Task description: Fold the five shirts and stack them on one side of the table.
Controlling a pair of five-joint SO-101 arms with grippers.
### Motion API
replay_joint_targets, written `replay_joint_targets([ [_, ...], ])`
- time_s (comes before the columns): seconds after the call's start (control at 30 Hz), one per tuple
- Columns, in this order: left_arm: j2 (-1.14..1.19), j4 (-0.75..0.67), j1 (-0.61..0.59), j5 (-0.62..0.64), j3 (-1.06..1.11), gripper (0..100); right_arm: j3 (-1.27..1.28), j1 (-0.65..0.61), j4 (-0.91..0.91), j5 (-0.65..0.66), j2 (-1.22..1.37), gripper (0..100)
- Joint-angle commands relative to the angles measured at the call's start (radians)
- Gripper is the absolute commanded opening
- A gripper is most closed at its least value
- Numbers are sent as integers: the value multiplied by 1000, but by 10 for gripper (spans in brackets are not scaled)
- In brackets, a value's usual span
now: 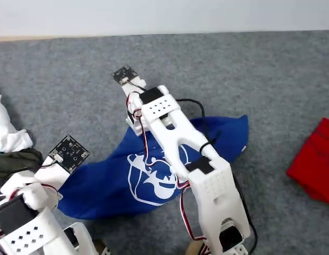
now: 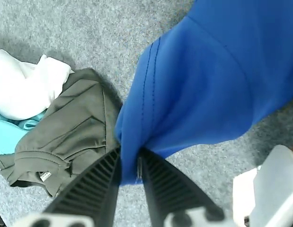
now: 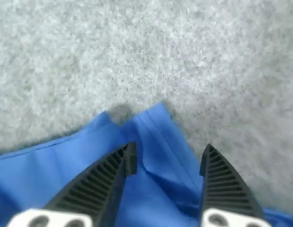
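A: Left gripper [image 2: 129, 166]?
B: Clamped on a hem of the blue shirt [image 2: 217, 71]. Cloth pinched between both fingers and raised above the grey table [image 2: 89, 28].

A: Beside it?
B: Just beside, a crumpled olive shirt [image 2: 66, 137]. Past that, farther from the gripper, a white shirt [image 2: 23, 90] touching a teal shirt [image 2: 9, 137]. All three bunched in one heap.

A: Rest of the blue shirt?
B: Spread on the table from the left gripper across to the right one, white print [image 1: 151, 178] facing up, partly under the right arm [image 1: 201, 170].

A: Right gripper [image 3: 169, 158]?
B: Fingers spread apart, holding nothing, poised just over a folded corner of the blue shirt. One fingertip above the cloth, the other at its edge. Touching or not, cannot tell. Bare table just ahead of the tips.

A: Beyond it?
B: Well apart from the right gripper, on the side away from the left one, a red shirt [image 1: 315, 159], folded on the table.
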Motion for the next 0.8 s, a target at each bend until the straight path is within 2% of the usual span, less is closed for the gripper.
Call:
replay_joint_targets([
  [0.0, -6, 15, 3, 6, -4, 3, -64, -5, -30, -9, 12, 236],
  [0.27, -8, 15, 3, 8, 35, 3, -77, -5, -50, -8, 94, 226],
  [0.37, -8, 15, 3, 8, 39, 3, -127, -4, -7, 12, 113, 132],
  [0.47, -8, 15, 3, 8, 39, 3, -141, 7, 12, 118, 122, 11],
  [0.53, -8, 15, 3, 8, 38, 3, -146, 31, 31, 157, 108, 17],
  [0.77, -8, 14, 3, 8, 36, 3, -278, 120, 153, 163, -1, 10],
])
